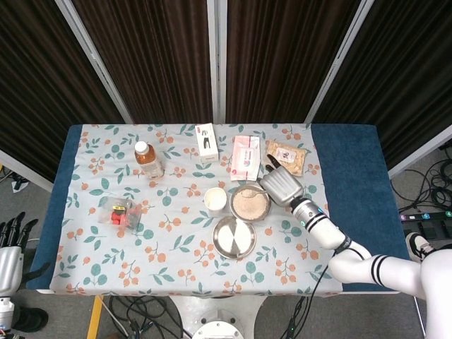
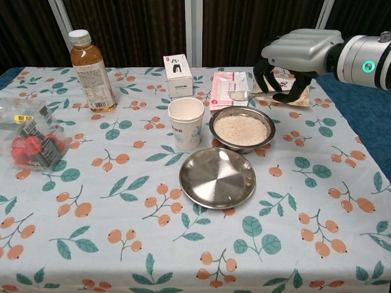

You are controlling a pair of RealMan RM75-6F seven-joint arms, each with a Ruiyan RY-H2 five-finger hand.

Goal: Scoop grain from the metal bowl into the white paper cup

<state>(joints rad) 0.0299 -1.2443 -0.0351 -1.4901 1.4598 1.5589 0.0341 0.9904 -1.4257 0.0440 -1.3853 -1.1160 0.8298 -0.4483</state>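
Observation:
The metal bowl (image 2: 241, 147) of pale grain stands mid-table, its rim (image 1: 232, 204) just right of the white paper cup (image 2: 186, 122) (image 1: 215, 198). My right hand (image 2: 292, 57) (image 1: 282, 185) hovers above and behind the bowl's right side and grips a metal spoon (image 2: 239, 96) by its handle. The spoon is held level, its scoop carrying a small heap of grain over the bowl's far rim, a short way right of the cup. My left hand (image 1: 14, 233) hangs off the table's left edge, fingers apart and empty.
An empty metal plate (image 2: 217, 177) lies in front of the bowl. A tea bottle (image 2: 90, 62), a small white box (image 2: 178, 75), a pink packet (image 2: 231, 84) and a snack bag (image 1: 286, 157) line the back. A red-filled pack (image 2: 30, 139) sits at the left.

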